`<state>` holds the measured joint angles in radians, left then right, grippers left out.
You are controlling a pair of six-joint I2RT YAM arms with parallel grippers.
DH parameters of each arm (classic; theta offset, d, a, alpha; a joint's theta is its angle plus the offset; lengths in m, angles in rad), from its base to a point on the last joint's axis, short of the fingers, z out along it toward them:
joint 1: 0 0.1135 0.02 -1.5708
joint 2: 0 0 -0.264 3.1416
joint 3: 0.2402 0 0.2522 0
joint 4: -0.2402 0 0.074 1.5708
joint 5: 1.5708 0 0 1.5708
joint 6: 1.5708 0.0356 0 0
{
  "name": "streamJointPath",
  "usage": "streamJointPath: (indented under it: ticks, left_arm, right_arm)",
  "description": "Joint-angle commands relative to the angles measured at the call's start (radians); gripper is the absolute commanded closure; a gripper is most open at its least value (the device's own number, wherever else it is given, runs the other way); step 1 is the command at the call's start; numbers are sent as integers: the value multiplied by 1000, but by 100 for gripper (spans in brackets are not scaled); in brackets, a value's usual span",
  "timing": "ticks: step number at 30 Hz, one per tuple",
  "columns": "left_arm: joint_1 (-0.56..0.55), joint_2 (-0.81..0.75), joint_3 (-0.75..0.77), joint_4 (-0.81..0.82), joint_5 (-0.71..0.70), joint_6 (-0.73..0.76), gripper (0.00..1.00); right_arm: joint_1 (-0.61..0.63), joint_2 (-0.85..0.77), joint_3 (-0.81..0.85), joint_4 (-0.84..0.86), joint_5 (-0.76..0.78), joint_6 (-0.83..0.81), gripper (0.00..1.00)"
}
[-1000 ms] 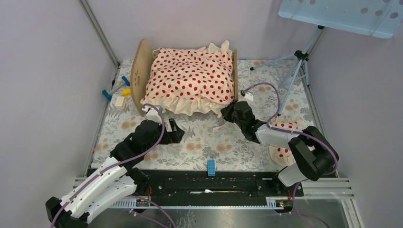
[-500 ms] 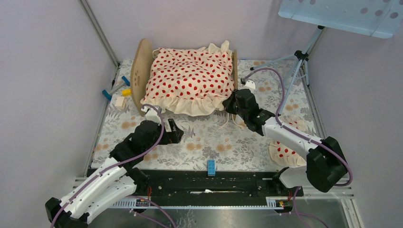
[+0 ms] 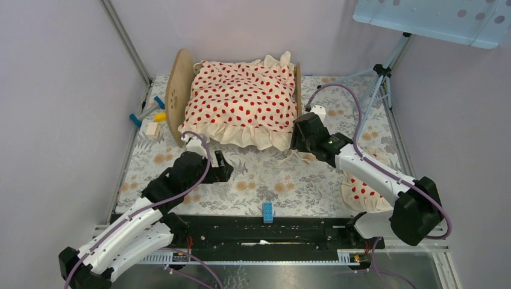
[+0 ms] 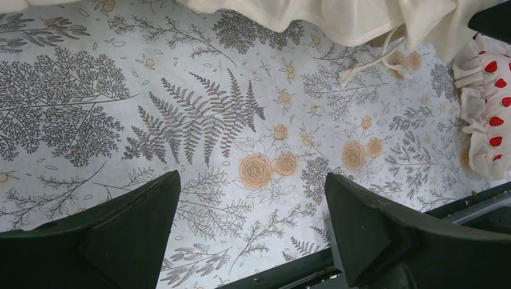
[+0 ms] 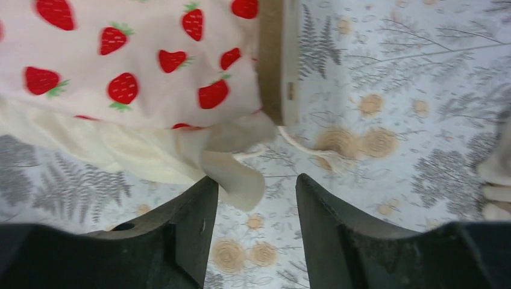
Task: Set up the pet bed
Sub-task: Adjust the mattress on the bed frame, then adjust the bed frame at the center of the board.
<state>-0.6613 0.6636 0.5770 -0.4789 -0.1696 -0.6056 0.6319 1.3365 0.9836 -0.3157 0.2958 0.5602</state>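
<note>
A small light-wood pet bed [image 3: 177, 96] with rounded end boards stands at the far side of the flower-patterned surface [image 3: 265, 180]. A cream blanket [image 3: 241, 99] printed with red strawberries covers its top, and the blanket's ruffled edge hangs over the near side.

Just left of the bed's left end board lie a few small blue, yellow and pale pieces [image 3: 152, 118], touching nothing else.

Nearer than the bed's left end, the left pincer [image 4: 251, 186] hovers low over bare surface. Its dark fingers are spread wide with nothing between them. The bed is beyond it and apart from it; only the ruffle shows at the top of its wrist view.

A small blue block [image 3: 267, 211] sits well in front of the middle of the bed, by the near edge.

The right pincer [image 5: 256, 186] is at the bed's near right corner, close to the right end board. Its fingers stand apart and grip nothing. A flap of the ruffle lies just beyond the fingertips, and a thin cream cord [image 5: 301, 146] trails on the surface beside the end board.

To the right of the bed and nearer, a cream, red-dotted ruffled pillow [image 3: 357, 195] lies partly under the right arm. A pale blue tripod [image 3: 376, 78] stands beyond it, right of the bed.
</note>
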Motion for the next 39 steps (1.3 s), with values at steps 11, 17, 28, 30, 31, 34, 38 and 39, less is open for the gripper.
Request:
streamJointPath:
  ticks: [11,17,28,30,31,34,38,39]
  left_arm:
    - [28,50,167,-78,-172,-44,1]
    - [129,109,241,-83,-189,-24,1]
    - [255,168,424,-139,-13,99,1]
    - [256,153,425,-153,-11,111,1]
    - [256,145,424,-161,-11,116,1]
    - [256,122,427,-189,-11,133,1]
    - [256,97,438,-232,-19,151,1]
    - [256,90,439,-238,-18,156,1]
  right_arm:
    - [6,-52,40,-111,339,-85,36]
    - [2,-104,-3,39,217,-96,25]
    - [-178,100,124,167,-40,-55,28]
    - [-191,158,164,186,-76,-100,29]
    - [-195,189,190,187,-91,-119,29]
    - [-203,290,276,153,-99,-170,36]
    - [-211,332,307,153,-78,-262,58]
    - [-216,322,291,176,-84,-291,65]
